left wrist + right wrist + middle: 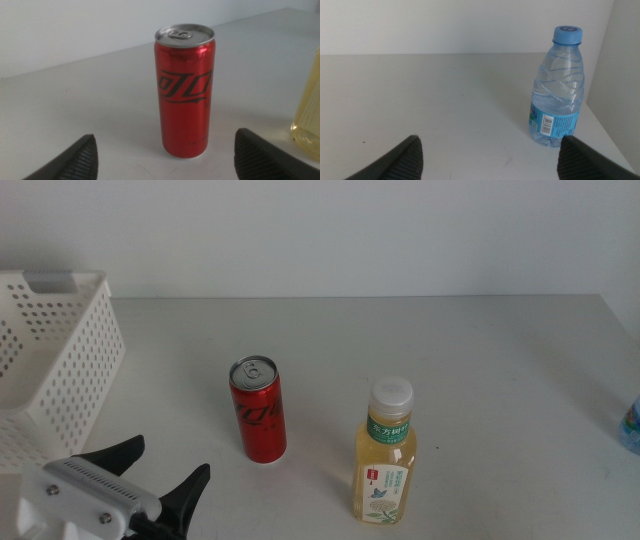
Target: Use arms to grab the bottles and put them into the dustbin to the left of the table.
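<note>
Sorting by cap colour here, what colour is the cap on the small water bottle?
Blue. The water bottle cap shows best in the right wrist view.

A plain, pale grey-white painted wall [350, 235] rises straight behind the far edge of the work surface, bare and evenly lit. Soft, diffuse light falls from above and casts only faint shadows. In the right wrist view, 1 side wall panel [625, 75] meets the back wall at a corner.
</note>
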Available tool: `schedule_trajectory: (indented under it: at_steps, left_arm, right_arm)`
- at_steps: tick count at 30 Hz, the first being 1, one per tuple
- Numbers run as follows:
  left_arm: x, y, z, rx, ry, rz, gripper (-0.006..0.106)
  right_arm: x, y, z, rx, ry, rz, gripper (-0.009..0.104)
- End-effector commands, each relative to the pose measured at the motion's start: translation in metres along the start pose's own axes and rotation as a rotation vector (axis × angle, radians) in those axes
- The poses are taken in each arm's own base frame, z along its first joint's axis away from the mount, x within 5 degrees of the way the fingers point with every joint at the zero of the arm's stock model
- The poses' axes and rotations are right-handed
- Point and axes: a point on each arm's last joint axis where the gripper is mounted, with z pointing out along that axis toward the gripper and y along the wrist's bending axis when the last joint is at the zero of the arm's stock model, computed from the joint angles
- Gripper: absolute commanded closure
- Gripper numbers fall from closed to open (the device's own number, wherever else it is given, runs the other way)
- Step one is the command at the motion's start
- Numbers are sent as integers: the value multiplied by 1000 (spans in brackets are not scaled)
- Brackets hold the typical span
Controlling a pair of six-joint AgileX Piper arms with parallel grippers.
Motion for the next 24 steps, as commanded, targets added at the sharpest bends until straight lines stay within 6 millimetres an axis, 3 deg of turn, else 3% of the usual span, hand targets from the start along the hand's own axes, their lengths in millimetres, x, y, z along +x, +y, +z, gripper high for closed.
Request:
schedule_trajectory:
  at_steps: [1,24]
  left_arm:
    - [-14,-1,9,9,-94,-36,7]
    - [-18,-14,107,93,-24,-34,7]
  right_arm:
    - [-12,-1,-3,9,-112,-18,25]
    - [-12,-1,-3,9,-112,-18,25]
